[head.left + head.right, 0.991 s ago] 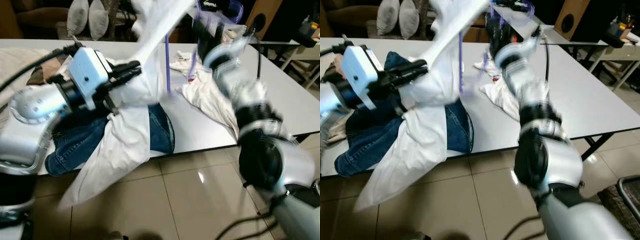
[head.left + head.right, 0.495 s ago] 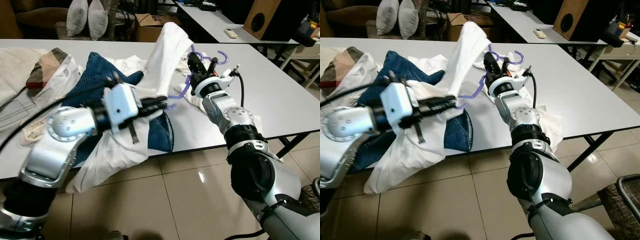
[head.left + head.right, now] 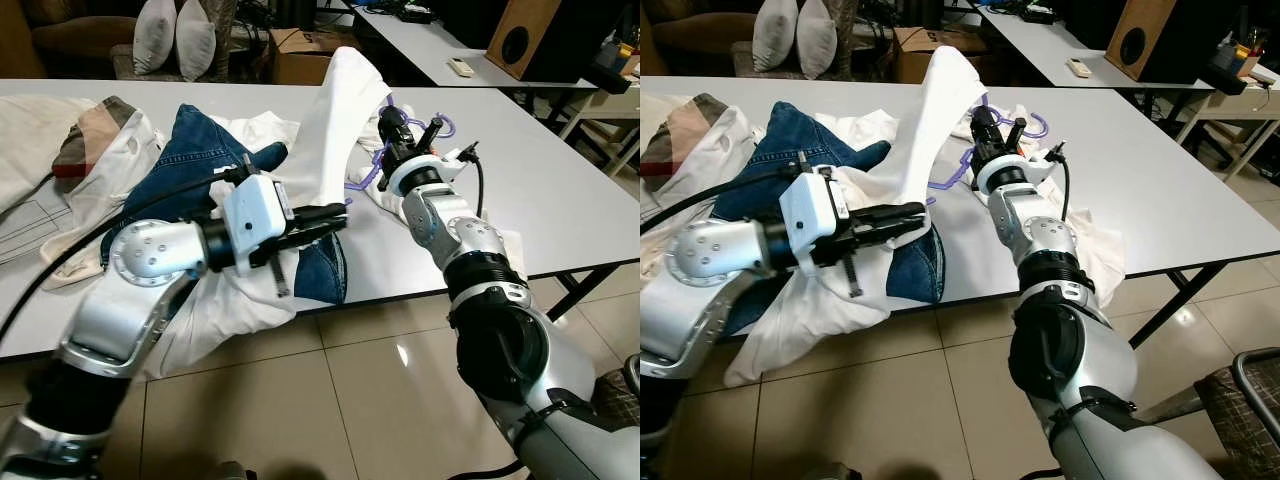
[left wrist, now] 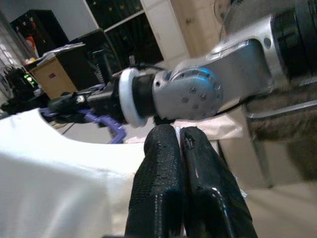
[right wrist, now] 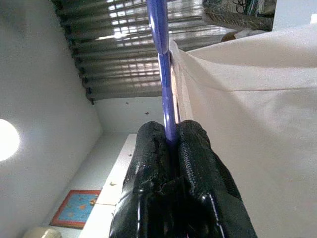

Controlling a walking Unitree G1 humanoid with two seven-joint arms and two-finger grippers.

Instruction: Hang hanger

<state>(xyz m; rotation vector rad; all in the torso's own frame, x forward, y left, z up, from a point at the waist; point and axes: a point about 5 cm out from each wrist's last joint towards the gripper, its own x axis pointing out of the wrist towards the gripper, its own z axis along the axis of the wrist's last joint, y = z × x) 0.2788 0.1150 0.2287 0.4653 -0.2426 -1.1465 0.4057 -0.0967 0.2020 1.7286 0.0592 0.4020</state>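
Over the white table (image 3: 560, 190), a white garment (image 3: 335, 120) rises in a tall peak above the blue jeans (image 3: 190, 165) and the other heaped clothes, with the purple hanger (image 3: 368, 172) tucked against its far side, well above the tabletop. The left gripper (image 3: 335, 215) reaches in over the jeans, fingers pressed tight on a fold of that garment's lower edge. The right gripper (image 5: 171, 144) clamps the hanger's thin purple bar right beside the cloth.

No text, label, brand or number is legible on anything here.
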